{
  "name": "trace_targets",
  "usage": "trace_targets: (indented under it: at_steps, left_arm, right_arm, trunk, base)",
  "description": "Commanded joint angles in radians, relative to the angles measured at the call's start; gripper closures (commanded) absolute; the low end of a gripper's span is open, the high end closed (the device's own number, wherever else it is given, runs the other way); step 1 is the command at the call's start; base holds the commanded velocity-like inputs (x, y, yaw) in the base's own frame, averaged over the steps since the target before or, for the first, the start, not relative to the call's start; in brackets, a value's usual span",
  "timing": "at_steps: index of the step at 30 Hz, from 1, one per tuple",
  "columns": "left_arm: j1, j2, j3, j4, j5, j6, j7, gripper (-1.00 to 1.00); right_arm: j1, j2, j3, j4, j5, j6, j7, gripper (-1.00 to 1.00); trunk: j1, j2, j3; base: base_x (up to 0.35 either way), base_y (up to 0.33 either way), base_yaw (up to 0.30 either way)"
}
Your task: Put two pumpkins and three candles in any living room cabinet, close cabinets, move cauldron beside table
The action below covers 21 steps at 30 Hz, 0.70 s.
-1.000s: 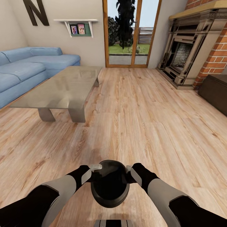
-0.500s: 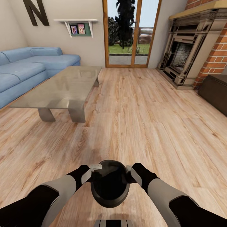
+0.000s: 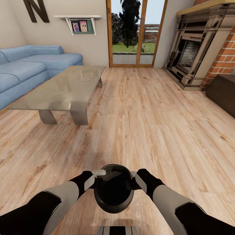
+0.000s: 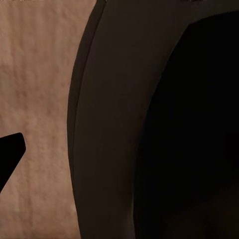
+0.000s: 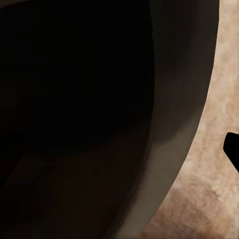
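Floor (image 3: 153,124) wide, bare wood. Table (image 3: 62,89) ahead-left, sofa (image 3: 29,65) behind it. Cauldron (image 3: 114,188) carried low at front, left gripper (image 3: 95,179) and right gripper (image 3: 134,179) each clamped on its rim. Judgement: steer left, hold both grips level, set it down just beside the table's near edge. Against half a second ago: view has shifted; camera moved, grip unchanged.

- Cauldron (image 3: 114,189): round, black, thick rolled rim, mouth upward; clamped between left gripper (image 3: 97,179) and right gripper (image 3: 133,179).
- Table (image 3: 62,89): glass-topped, well ahead, leftward of both grippers.
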Motion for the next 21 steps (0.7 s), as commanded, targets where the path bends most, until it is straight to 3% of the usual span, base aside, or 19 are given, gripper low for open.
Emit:
trace_targets:
  at_steps: [1, 14, 15, 21]
  left_arm:
    - [0.0, 0.0, -0.006, -0.002, 0.011, 0.005, 0.006, -1.0]
    - [0.0, 0.0, -0.006, -0.002, 0.011, 0.005, 0.006, -1.0]
    - [0.0, 0.0, -0.006, -0.001, 0.011, 0.005, 0.006, -1.0]
    - [0.0, 0.0, -0.006, -0.002, 0.011, 0.005, 0.006, -1.0]
  right_arm:
    - [0.0, 0.0, 0.003, -0.001, -0.001, 0.004, 0.0, -1.0]
    - [0.0, 0.0, 0.003, -0.001, -0.001, 0.003, 0.0, -1.0]
    - [0.0, 0.0, 0.003, -0.001, -0.001, 0.003, 0.0, 1.0]
    - [0.0, 0.0, 0.002, -0.001, -0.001, 0.003, 0.0, 1.0]
  trunk:
    - [0.0, 0.0, -0.001]
    - [0.0, 0.0, -0.001]
    - [0.0, 0.0, -0.001]
    - [0.0, 0.0, -0.001]
  base:
    - [0.0, 0.0, 0.0]
    - [0.0, 0.0, 0.0]
    - [0.0, 0.0, 0.0]
    - [0.0, 0.0, 0.0]
